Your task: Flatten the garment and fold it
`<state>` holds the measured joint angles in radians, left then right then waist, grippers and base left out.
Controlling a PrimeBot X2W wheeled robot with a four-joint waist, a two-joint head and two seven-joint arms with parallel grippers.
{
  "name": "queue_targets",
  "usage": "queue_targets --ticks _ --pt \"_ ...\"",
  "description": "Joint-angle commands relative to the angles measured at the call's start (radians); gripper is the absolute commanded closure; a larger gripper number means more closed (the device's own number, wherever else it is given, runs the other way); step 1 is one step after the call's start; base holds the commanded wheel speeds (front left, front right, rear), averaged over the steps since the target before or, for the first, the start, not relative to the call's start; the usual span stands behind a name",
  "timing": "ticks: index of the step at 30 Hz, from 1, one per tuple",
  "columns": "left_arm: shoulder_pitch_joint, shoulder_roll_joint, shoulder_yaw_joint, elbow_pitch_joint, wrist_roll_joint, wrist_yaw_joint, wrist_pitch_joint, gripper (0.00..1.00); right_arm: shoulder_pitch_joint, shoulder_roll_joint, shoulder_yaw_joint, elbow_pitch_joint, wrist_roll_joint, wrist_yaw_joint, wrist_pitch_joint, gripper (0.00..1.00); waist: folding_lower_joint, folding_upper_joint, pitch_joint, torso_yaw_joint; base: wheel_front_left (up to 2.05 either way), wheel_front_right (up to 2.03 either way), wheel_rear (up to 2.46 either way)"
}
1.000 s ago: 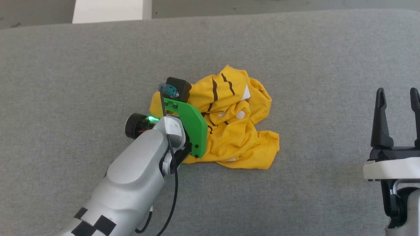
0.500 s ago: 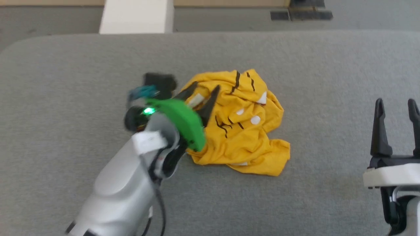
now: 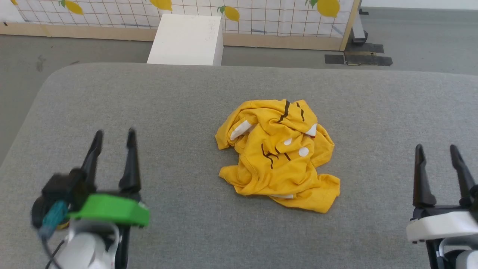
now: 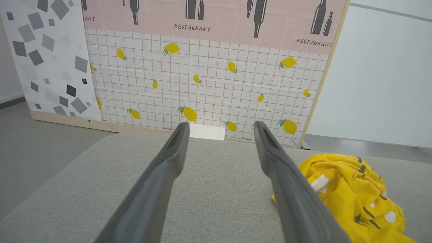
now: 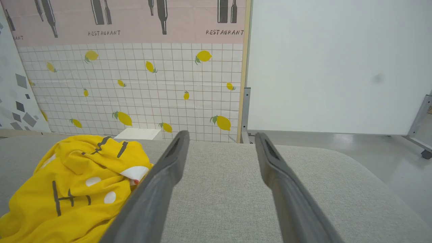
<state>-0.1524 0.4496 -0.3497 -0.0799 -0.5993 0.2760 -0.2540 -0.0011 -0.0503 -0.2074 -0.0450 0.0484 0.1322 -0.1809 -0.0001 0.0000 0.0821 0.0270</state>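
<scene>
The bright yellow short-sleeved cotton T-shirt (image 3: 278,157), printed with black stripes and white patches, lies crumpled in a heap near the middle of the grey fabric-covered table (image 3: 149,104). It is neither flattened nor folded, and its sleeves and hem are bunched over one another. Both grippers stand clear of it. The left gripper (image 3: 115,132), somewhat blurred in the head view, sits at the lower left above a green plastic bracket (image 3: 108,213) on its wrist. Its two dark fingers are spread wide with bare table between them, and it is well apart from the shirt. In the left wrist view the shirt lies to the right of those fingers. The right gripper (image 3: 435,147) sits at the lower right with its fingers likewise spread and nothing between them. In the right wrist view the shirt lies to the left. Beyond the table's far edge a white rectangular box (image 3: 185,39) stands on the grey floor before a grid-patterned panel with lemon prints (image 4: 209,84).
</scene>
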Motion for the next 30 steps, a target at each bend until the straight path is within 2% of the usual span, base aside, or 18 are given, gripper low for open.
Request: queue_targets --ticks 1,5,7,9,14,18,26,30 --pt "0.051 -0.008 0.029 -0.030 0.049 0.014 -0.007 0.00 0.015 0.000 0.008 0.002 0.008 -0.002 0.002 0.00 0.0001 0.0000 0.000 -0.003 0.00 0.00 0.00" --pt "0.170 -0.024 0.059 -0.058 0.161 0.006 -0.007 0.00 0.026 0.000 0.023 0.010 0.012 -0.002 0.001 0.00 0.0001 0.0000 -0.002 -0.010 0.00 0.00 0.00" --pt "0.201 -0.048 0.079 -0.059 0.179 -0.002 -0.007 0.00 0.028 0.000 0.027 0.013 0.013 -0.002 0.001 0.00 0.0001 0.0000 -0.003 -0.010 0.00 0.00 0.00" --pt "0.223 -0.091 0.108 -0.066 0.183 -0.021 -0.008 0.00 0.026 0.000 0.028 0.012 0.013 -0.002 0.006 0.00 0.0001 0.0000 -0.003 -0.006 0.00 0.00 0.00" --pt "0.225 -0.154 0.143 -0.055 0.212 -0.080 -0.008 0.00 -0.005 0.000 0.026 -0.007 -0.001 -0.002 0.047 0.00 0.0001 0.0000 0.003 0.012 0.00 0.00 0.00" --pt "0.214 -0.200 0.172 -0.033 0.243 -0.131 -0.008 0.00 -0.054 0.000 0.068 -0.026 -0.023 -0.002 0.181 0.00 0.0001 0.0000 0.020 0.035 0.00 0.00 0.00" --pt "0.192 -0.254 0.208 -0.003 0.283 -0.195 -0.008 0.00 -0.089 0.000 0.136 0.023 -0.029 -0.002 0.542 0.00 0.0001 0.0000 0.091 0.090 0.00 0.00 0.00" --pt "0.174 -0.281 0.223 0.015 0.299 -0.225 -0.008 0.00 -0.095 -0.008 0.143 0.048 -0.042 -0.002 0.663 0.00 0.0001 0.0000 0.125 0.119 0.00 0.00 0.00"
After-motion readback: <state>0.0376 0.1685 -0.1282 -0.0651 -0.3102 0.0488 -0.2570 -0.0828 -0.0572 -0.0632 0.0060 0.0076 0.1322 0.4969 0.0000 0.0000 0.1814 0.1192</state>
